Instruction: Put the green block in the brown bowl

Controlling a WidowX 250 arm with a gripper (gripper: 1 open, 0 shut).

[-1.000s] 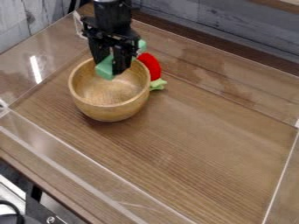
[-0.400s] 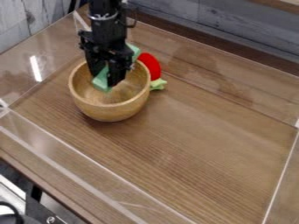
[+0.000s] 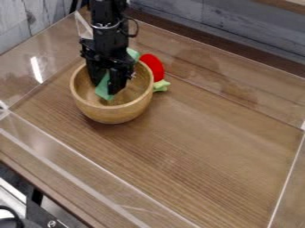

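The green block hangs tilted inside the brown bowl, its lower end down near the pale interior and its upper part clamped between the black fingers, which are closed tight on it. Whether the block's tip already touches the bowl's floor cannot be told from this angle. The gripper points straight down over the bowl's middle, well within the thick rim. Just beside the bowl, on its far right side, lies a red rounded object with a small green leaf, clear of the action. The bowl sits on the wooden tabletop. By my reading this is the placing step, nearly finished: the next move calls for spreading the fingers to let the block drop, then lifting straight up so neither finger catches the rim.
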